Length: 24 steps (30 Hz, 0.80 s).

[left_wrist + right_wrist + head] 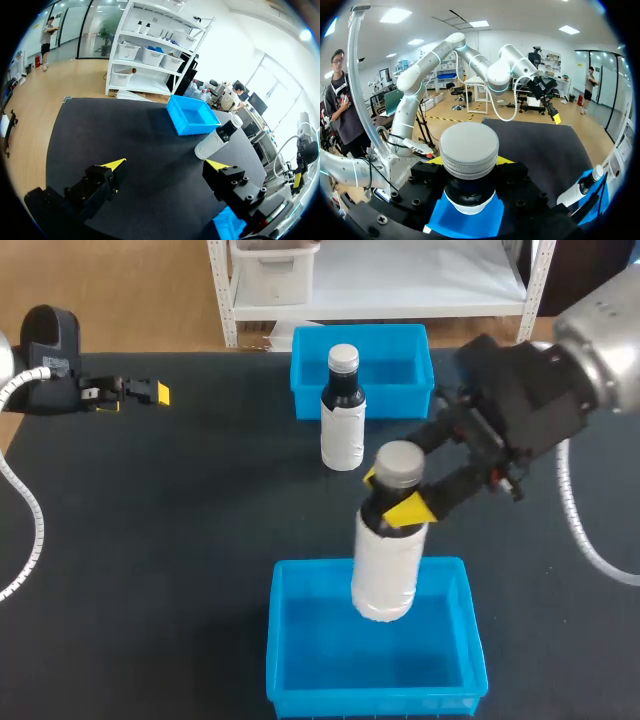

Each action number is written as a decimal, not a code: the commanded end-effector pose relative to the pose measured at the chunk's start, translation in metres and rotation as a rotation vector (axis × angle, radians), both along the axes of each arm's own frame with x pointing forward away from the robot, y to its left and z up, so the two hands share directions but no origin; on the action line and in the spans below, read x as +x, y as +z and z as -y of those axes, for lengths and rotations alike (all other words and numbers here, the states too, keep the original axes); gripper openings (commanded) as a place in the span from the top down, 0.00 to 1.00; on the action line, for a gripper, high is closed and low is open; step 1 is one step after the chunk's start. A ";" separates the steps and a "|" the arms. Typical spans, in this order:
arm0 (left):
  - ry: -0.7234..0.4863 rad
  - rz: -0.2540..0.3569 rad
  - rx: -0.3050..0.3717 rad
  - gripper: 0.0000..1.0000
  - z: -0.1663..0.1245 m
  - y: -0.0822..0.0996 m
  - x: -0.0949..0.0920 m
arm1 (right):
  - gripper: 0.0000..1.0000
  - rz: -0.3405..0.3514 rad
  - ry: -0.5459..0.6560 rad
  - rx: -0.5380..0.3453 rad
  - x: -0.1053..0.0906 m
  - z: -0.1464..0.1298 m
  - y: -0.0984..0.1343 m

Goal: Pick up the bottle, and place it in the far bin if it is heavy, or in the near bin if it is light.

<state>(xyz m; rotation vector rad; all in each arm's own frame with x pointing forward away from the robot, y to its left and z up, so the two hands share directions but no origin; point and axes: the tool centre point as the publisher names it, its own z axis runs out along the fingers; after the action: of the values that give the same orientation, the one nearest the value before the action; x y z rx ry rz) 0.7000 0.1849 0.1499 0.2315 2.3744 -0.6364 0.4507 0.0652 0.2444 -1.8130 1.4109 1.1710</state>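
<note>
My right gripper (pixel 395 495) is shut on the neck of a white-sleeved dark bottle (pixel 386 560) with a grey cap. The bottle hangs upright over the near blue bin (pixel 275 640). In the right wrist view the cap (pixel 469 150) fills the space between the fingers of the right gripper (pixel 470 162), with the near bin (pixel 465 220) below. A second, similar bottle (pixel 342 420) stands upright just in front of the far blue bin (pixel 400 350). My left gripper (pixel 150 392) stays at the far left of the table, open and empty (pixel 165 165).
The table is a dark mat. The left wrist view shows the far bin (pixel 192 116) and the standing bottle (pixel 217 140) ahead of the left gripper, with bare mat between. The right arm's body stretches over the mat's right side.
</note>
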 end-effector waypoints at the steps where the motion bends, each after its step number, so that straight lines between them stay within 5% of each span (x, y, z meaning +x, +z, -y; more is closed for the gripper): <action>1: 0.000 0.000 0.000 0.00 0.000 0.000 0.000 | 1.00 -0.022 0.055 0.000 0.009 -0.014 0.001; 10: 0.000 0.000 0.000 0.00 0.000 0.000 0.000 | 1.00 -0.011 -0.031 -0.034 0.047 0.014 0.012; 24: 0.000 0.000 0.000 0.00 0.000 0.000 0.000 | 1.00 -0.024 -0.258 -0.069 0.165 0.099 0.009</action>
<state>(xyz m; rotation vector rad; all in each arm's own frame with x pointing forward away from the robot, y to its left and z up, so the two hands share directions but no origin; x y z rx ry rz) 0.7000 0.1849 0.1499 0.2315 2.3744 -0.6364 0.5952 -0.0236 0.2505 -1.6022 1.6630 0.9953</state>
